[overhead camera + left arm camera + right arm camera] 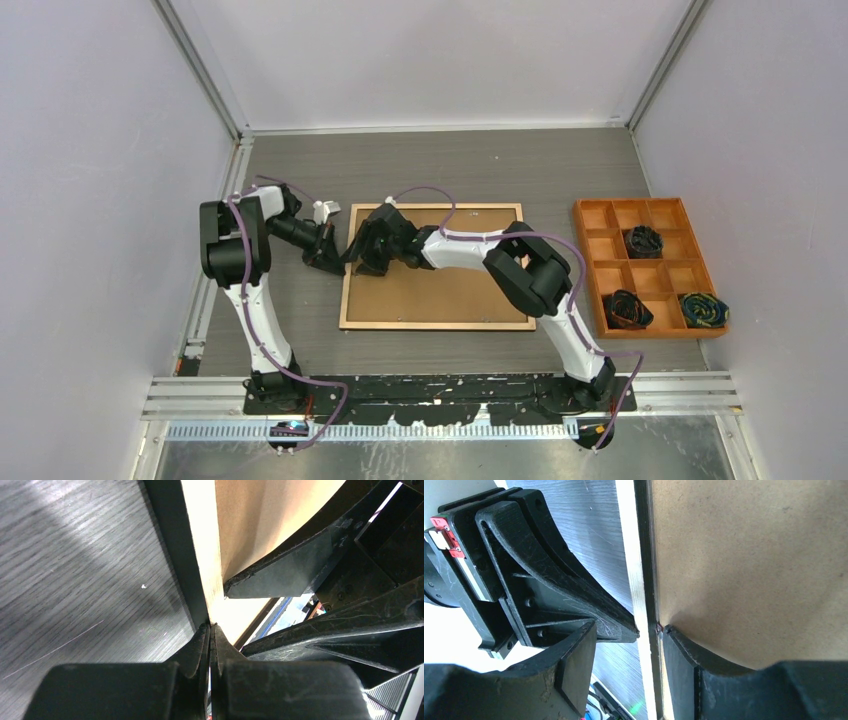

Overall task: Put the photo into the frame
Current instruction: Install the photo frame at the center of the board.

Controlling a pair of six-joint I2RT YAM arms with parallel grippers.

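Note:
The frame [440, 325] lies back up on the table, its light wood rim around a plain brown backing board [450, 290]. The photo is hidden. My left gripper [343, 258] is shut, its tips [210, 626] touching the outer side of the frame's left rail [202, 540]. My right gripper [362, 255] is open and straddles that same rail [629, 555]. One of its fingers [684, 650] rests on the backing board [749, 555] at the inner edge. The other finger [574, 655] is outside the frame, beside the left gripper's fingers [549, 580].
An orange compartment tray [590, 215] stands to the right of the frame with three dark bundles [643, 240] in it. Grey walls close the table on the left, back and right. Both arms crowd the frame's left edge.

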